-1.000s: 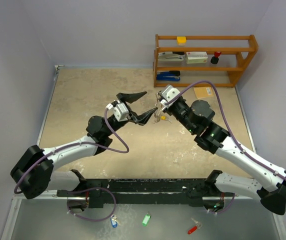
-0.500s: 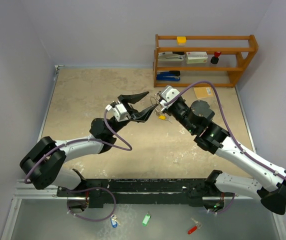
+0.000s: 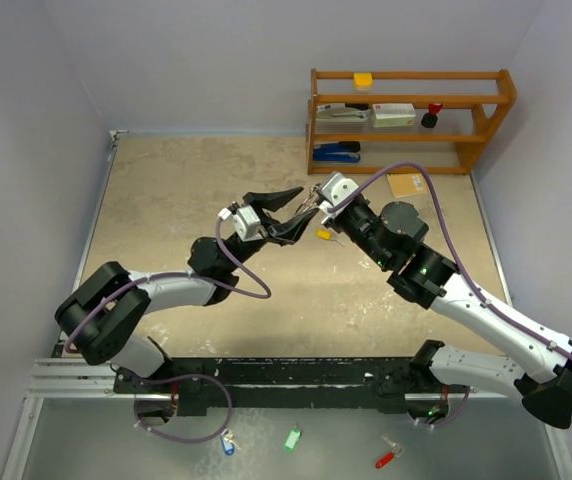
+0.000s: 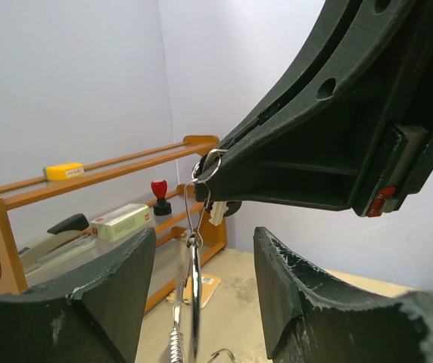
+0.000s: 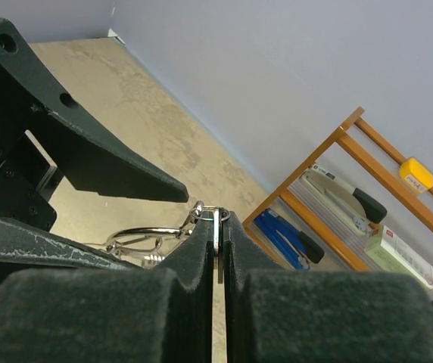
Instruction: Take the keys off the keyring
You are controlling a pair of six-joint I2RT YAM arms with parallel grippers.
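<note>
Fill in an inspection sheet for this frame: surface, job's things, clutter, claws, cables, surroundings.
Surface: beige mottled tabletop.
Job's things: thin silver wire keyring hangs between the claws; yellow-headed key hangs by it.
Clutter: blue-headed key, green-headed key, red-headed key on grey front ledge.
Claws: right claw shut on thin flat silver piece, ring or key unclear; left claw open, fingers either side of the keyring.
Cables: purple left cable, purple right cable, both clear of the keyring.
Surroundings: orange wooden shelf holding blue stapler; lilac walls.
</note>
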